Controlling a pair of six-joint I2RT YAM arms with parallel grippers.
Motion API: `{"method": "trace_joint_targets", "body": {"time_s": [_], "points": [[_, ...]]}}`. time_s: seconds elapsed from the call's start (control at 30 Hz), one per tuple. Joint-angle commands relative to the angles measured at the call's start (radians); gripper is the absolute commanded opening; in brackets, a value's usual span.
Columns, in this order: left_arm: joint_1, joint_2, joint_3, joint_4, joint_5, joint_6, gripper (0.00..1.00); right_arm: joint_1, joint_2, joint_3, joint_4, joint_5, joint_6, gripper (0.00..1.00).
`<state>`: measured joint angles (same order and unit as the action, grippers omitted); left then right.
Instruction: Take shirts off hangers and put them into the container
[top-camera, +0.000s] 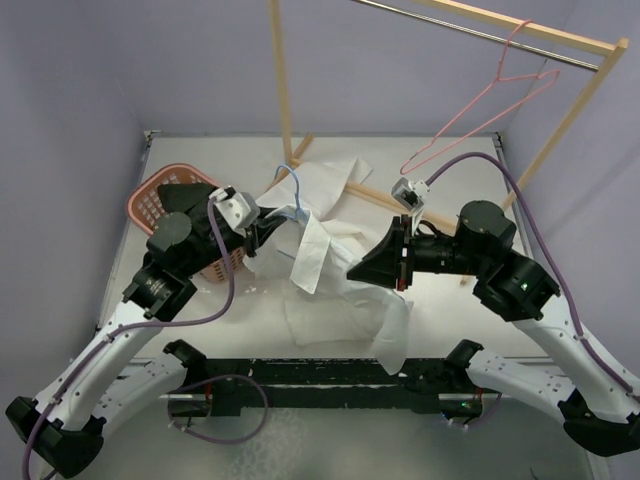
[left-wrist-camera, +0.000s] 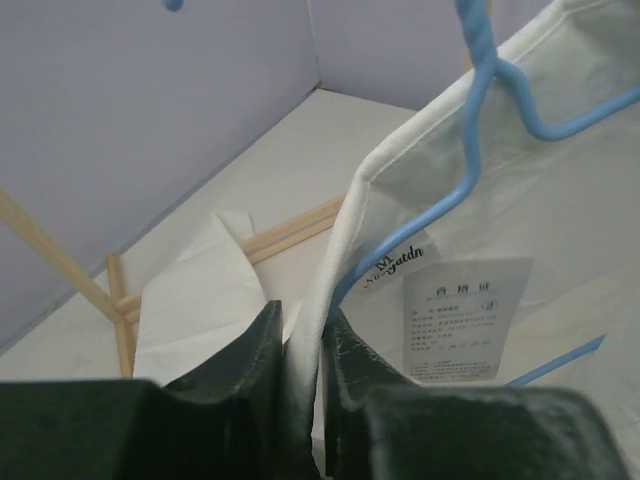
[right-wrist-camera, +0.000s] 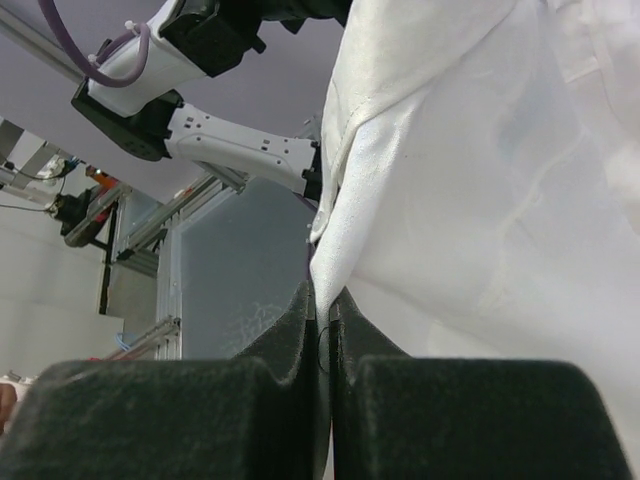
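Mid-table, we see the white shirt (top-camera: 335, 300) stretched between both arms, with the blue hanger (left-wrist-camera: 470, 170) inside its collar. At 9 o'clock of the shirt, the left gripper (left-wrist-camera: 303, 325) has its jaws narrowed onto the collar edge beside the label (left-wrist-camera: 460, 320). At 3 o'clock, the right gripper (right-wrist-camera: 322, 300) is pinched tight on a fold. We judge this is shirt 2, since the pink hanger (top-camera: 480, 110) hangs bare at 1 o'clock. Next, the collar needs slipping off the wire, then a carry to the pink basket (top-camera: 150, 195) at 9 o'clock.
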<state>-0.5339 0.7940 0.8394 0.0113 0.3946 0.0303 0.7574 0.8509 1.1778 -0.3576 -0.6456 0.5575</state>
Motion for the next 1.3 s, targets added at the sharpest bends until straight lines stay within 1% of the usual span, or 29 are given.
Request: {"method": "trace_joint_targets", "body": {"time_s": [0.0,0.03,0.1,0.2,0.23,0.27,0.37,0.5,0.53,0.63,0.7,0.83,0.9,1.0,1.07,1.17,1.23,1.27], "points": [[-0.01,-0.028,0.049,-0.058,-0.138,0.089,0.12,0.003,-0.02,0.025,0.044,-0.003,-0.029,0.0],[-0.012,-0.035,0.05,-0.067,-0.159,0.105,0.07,0.003,-0.023,0.026,0.037,0.001,-0.03,0.0],[-0.015,-0.048,0.055,-0.079,-0.203,0.124,0.02,0.002,-0.023,0.035,0.006,0.022,-0.041,0.0],[-0.017,-0.062,0.081,-0.105,-0.267,0.152,0.0,0.002,-0.012,0.071,-0.084,0.086,-0.075,0.0],[-0.017,-0.064,0.095,-0.119,-0.288,0.166,0.0,0.002,-0.005,0.088,-0.125,0.119,-0.092,0.05],[-0.018,-0.063,0.113,-0.138,-0.309,0.176,0.0,0.002,0.002,0.105,-0.163,0.157,-0.108,0.13],[-0.022,-0.042,0.18,-0.219,-0.373,0.212,0.0,0.002,0.039,0.172,-0.282,0.269,-0.167,0.38],[-0.032,0.002,0.276,-0.342,-0.468,0.235,0.0,0.003,0.105,0.276,-0.371,0.394,-0.221,0.53],[-0.032,0.014,0.299,-0.369,-0.497,0.236,0.0,0.002,0.121,0.302,-0.384,0.419,-0.233,0.55],[-0.032,0.052,0.383,-0.457,-0.575,0.229,0.0,0.003,0.162,0.38,-0.398,0.494,-0.264,0.58],[-0.032,0.069,0.429,-0.509,-0.593,0.216,0.0,0.002,0.181,0.42,-0.384,0.533,-0.28,0.58],[-0.032,0.101,0.518,-0.577,-0.614,0.195,0.0,0.004,0.218,0.458,-0.328,0.548,-0.291,0.58],[-0.032,0.113,0.553,-0.608,-0.608,0.199,0.0,0.004,0.239,0.503,-0.354,0.615,-0.317,0.59],[-0.032,0.076,0.545,-0.595,-0.542,0.216,0.0,0.004,0.242,0.571,-0.388,0.745,-0.371,0.59],[-0.032,0.041,0.526,-0.579,-0.51,0.22,0.0,0.004,0.264,0.647,-0.445,0.808,-0.397,0.6],[-0.032,0.013,0.51,-0.588,-0.489,0.232,0.0,0.004,0.332,0.789,-0.603,0.881,-0.426,0.59],[-0.032,0.005,0.501,-0.591,-0.486,0.231,0.0,0.004,0.363,0.84,-0.693,0.888,-0.436,0.59],[-0.032,0.005,0.499,-0.592,-0.483,0.229,0.0,0.003,0.368,0.84,-0.714,0.87,-0.439,0.59]]}}
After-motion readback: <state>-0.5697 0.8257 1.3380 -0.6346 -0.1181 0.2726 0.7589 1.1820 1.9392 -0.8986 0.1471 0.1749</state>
